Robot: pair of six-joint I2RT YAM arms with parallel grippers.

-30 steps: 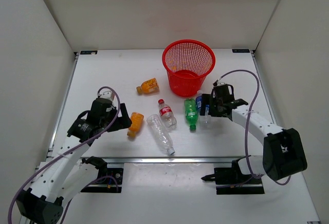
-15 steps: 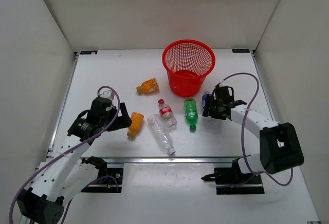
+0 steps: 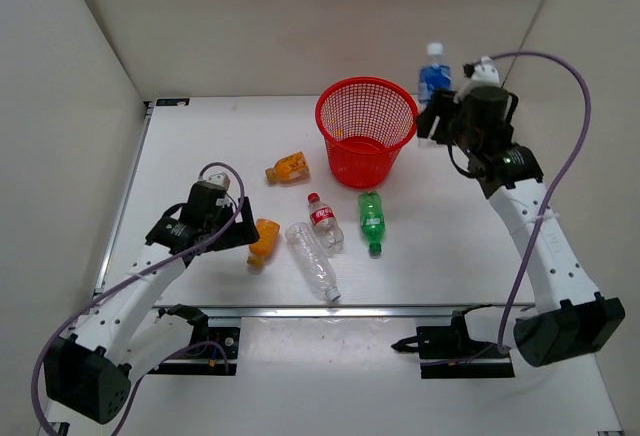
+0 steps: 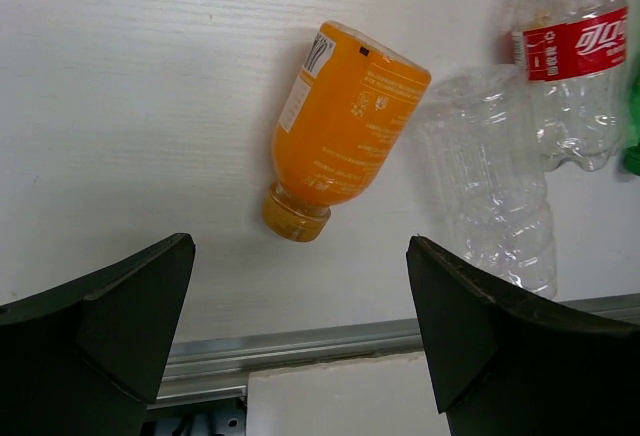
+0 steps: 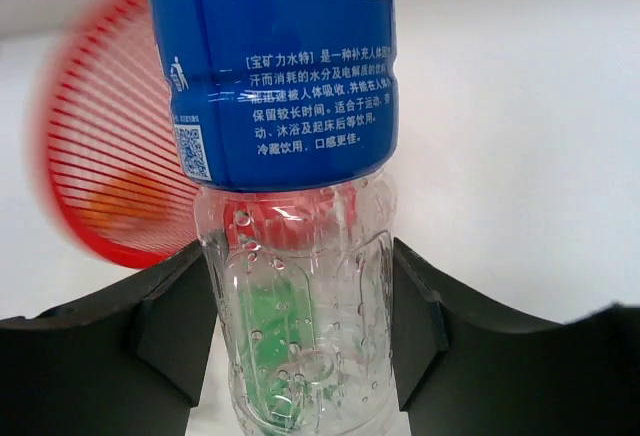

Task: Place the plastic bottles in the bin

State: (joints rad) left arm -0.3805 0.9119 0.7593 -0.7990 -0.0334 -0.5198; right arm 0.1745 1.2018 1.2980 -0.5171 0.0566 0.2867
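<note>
Right arm has risen off the table over the last second, taking the blue-labelled bottle point(image 3: 433, 76) from its place beside the green bottle point(image 3: 371, 221). Left arm has hardly shifted.

Right gripper point(image 3: 438, 116): clamped on the clear lower body of that bottle, cap up. The bin point(image 3: 350, 161) sits to the gripper's left and below it. The bottle looks beside the rim, not over the mouth.

Left gripper point(image 4: 300, 336): jaws spread wide, holding nothing, with an orange bottle point(image 4: 345, 126) lying just ahead of it.

Risks, my judgement:
- Letting go now would likely drop the bottle outside the bin, on the gripper's side of the rim. I would carry it further left first.
- The grip is low on a smooth, thin body, so a quick swing could tip it or let it slide out.
- The bin looks light, and a knock on the rim could shove or topple it.
- The plain clear bottle point(image 4: 490, 186) lies close to the right of the orange one. A wide approach by the left gripper may nudge it, and round bottles roll.

Surface and room: white table point(image 3: 200, 146) with faint grain, matt. Bare white walls point(image 3: 300, 16) on three sides, metal rail point(image 3: 330, 309) along the near edge. A second orange bottle point(image 3: 288, 168) and a red-label bottle point(image 3: 324, 221) lie between the two grippers.
</note>
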